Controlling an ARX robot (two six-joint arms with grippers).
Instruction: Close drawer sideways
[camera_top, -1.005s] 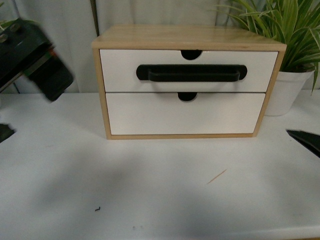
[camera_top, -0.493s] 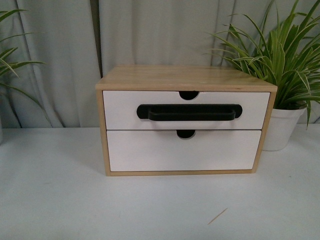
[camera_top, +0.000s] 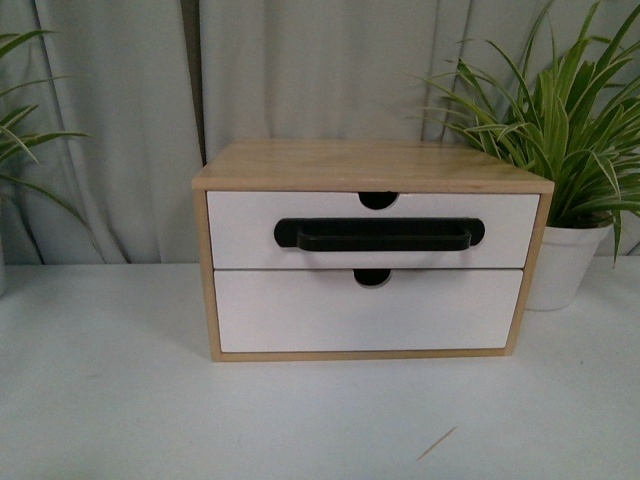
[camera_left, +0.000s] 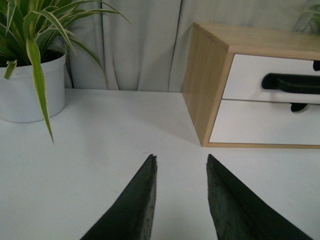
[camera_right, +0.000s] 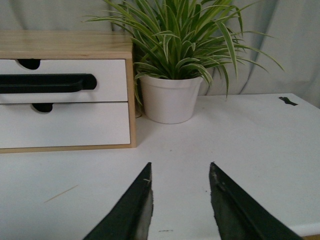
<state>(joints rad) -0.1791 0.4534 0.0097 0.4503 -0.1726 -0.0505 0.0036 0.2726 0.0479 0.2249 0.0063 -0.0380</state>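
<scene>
The drawer (camera_top: 240, 230) is the upper one in a small wooden cabinet (camera_top: 370, 165) on the white table. It has a white front, a long black bar handle (camera_top: 378, 234) and a half-round notch in its top edge. It sits about flush with the cabinet front. It also shows in the left wrist view (camera_left: 250, 77) and the right wrist view (camera_right: 107, 75). Neither arm shows in the front view. My left gripper (camera_left: 180, 159) is open and empty over the table, left of the cabinet. My right gripper (camera_right: 181, 170) is open and empty, right of the cabinet.
A plain white drawer (camera_top: 366, 310) without a handle sits below. A potted plant in a white pot (camera_top: 560, 262) stands right of the cabinet, another (camera_left: 30, 90) to its left. Grey curtains hang behind. A thin stick (camera_top: 436, 444) lies on the table in front.
The front view has tilted upward, so the cabinet sits lower in the frame. The left arm and the dark tips at the frame's edges have left the front view.
</scene>
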